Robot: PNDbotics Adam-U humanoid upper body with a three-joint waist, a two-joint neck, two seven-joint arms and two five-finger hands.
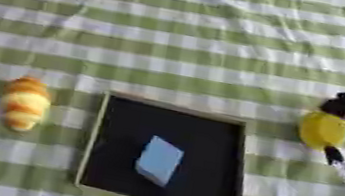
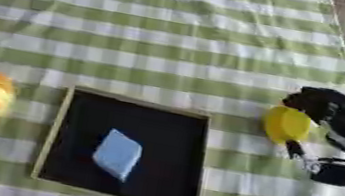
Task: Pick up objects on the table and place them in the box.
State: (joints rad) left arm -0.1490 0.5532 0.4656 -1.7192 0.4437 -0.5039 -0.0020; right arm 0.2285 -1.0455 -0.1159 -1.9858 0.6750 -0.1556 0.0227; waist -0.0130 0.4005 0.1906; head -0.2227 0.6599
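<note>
robot hand [image 2: 322, 127] round smooth yellow cup [image 2: 286, 124]

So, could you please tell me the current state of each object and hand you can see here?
Box: open-topped, on the striped cloth, holding one item.
Blue block: inside the box, lying tilted.
Croissant: on the cloth left of the box, untouched.
Yellow object: right of the box, not yet held.
Right hand: fingers open around the yellow object.
Left hand: not visible.
</note>
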